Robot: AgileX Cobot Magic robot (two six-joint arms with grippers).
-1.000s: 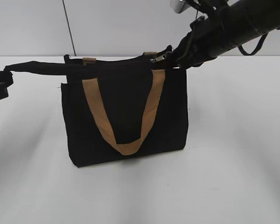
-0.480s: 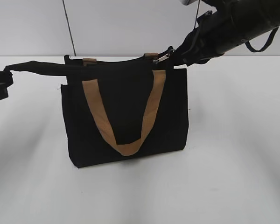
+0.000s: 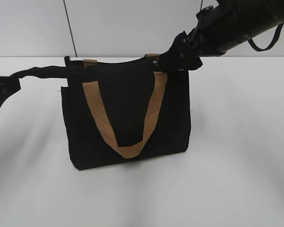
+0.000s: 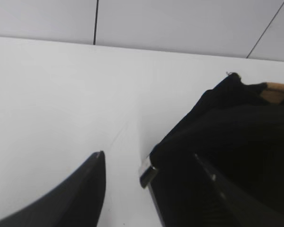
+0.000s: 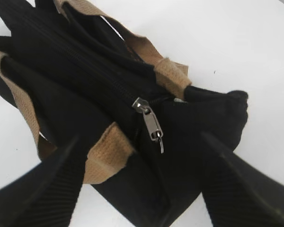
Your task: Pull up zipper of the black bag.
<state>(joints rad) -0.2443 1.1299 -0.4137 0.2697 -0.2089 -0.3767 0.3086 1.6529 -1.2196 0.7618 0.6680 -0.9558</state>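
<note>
The black bag point(image 3: 128, 113) stands upright mid-table with a tan strap hanging down its front. It also shows in the right wrist view point(image 5: 85, 71). My left gripper point(image 3: 2, 90) has let go of the bag's black end strip point(image 3: 38, 72), stretched out to the left. In the left wrist view black fabric point(image 4: 236, 132) lies against one finger of the left gripper point(image 4: 149, 158), with a gap to the other. My right gripper point(image 3: 173, 60) is open at the bag's top right corner. Its fingers point(image 5: 139, 137) straddle the silver zipper pull point(image 5: 151, 124) without touching it.
The white table point(image 3: 236, 156) extends all round the bag. A pale wall with a dark seam point(image 3: 70, 28) stands behind. My right arm point(image 3: 241, 21) comes in from the upper right above the bag.
My right gripper has opened over the bag's top right corner, hiding the zipper pull in the exterior view. My left gripper has dipped slightly, letting go of the end strip.
</note>
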